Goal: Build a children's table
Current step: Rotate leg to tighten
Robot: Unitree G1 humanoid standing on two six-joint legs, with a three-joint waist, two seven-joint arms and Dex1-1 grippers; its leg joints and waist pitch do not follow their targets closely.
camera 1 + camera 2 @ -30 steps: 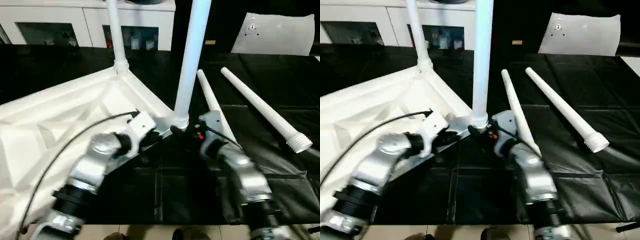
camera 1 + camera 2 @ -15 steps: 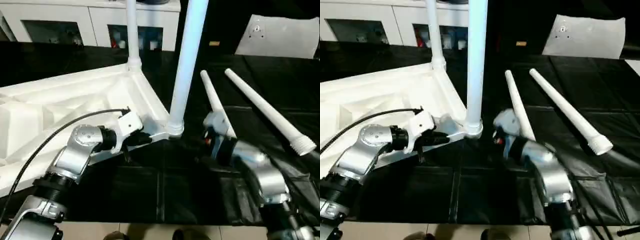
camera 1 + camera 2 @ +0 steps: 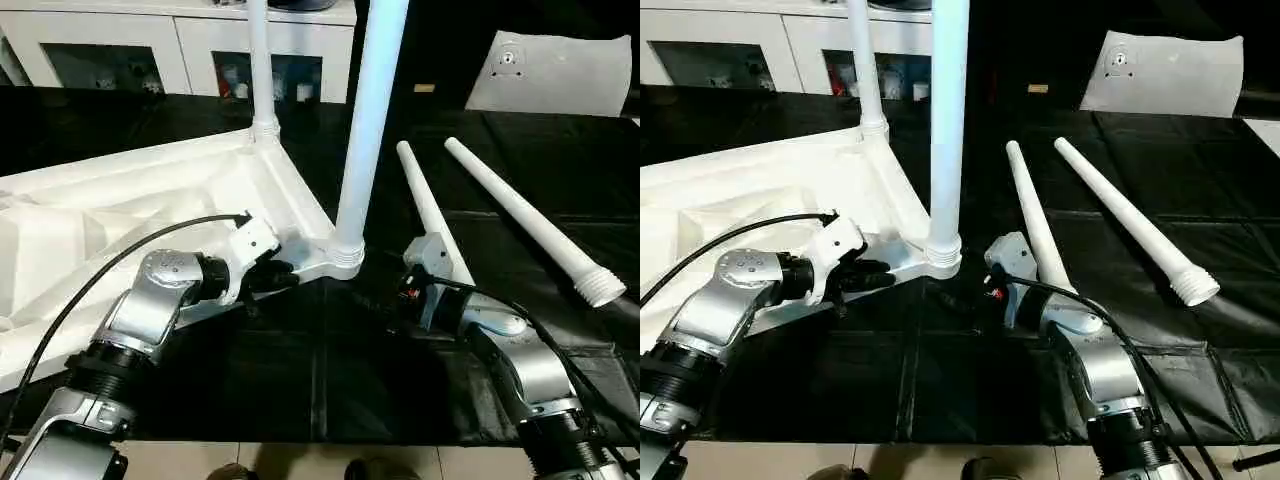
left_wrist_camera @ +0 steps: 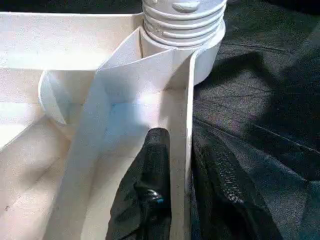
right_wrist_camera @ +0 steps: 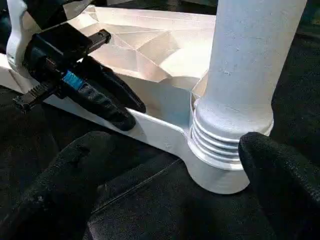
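Observation:
The white tabletop [image 3: 150, 200] lies upside down on black cloth, ribs facing up. Two white legs stand upright in its corner sockets, the near leg [image 3: 370, 120] and the far leg [image 3: 259, 60]. Two loose legs [image 3: 430, 205] [image 3: 520, 215] lie flat to the right. My left gripper [image 3: 280, 275] straddles the tabletop's rim beside the near socket, one finger [image 4: 156, 150] inside the wall and one outside, slightly apart. My right gripper [image 3: 958, 300] stands wide open just short of the near leg's ribbed base [image 5: 230, 135], its fingers not touching it.
A white cabinet with glass doors [image 3: 180, 40] runs along the back. A flat white sheet with a small hole [image 3: 560, 75] lies at the back right. Black cloth [image 3: 330, 370] covers the work surface down to its front edge.
My right gripper has drawn back a little from the near leg's base. The left gripper's fingers have eased slightly apart on the rim. The head camera has shifted.

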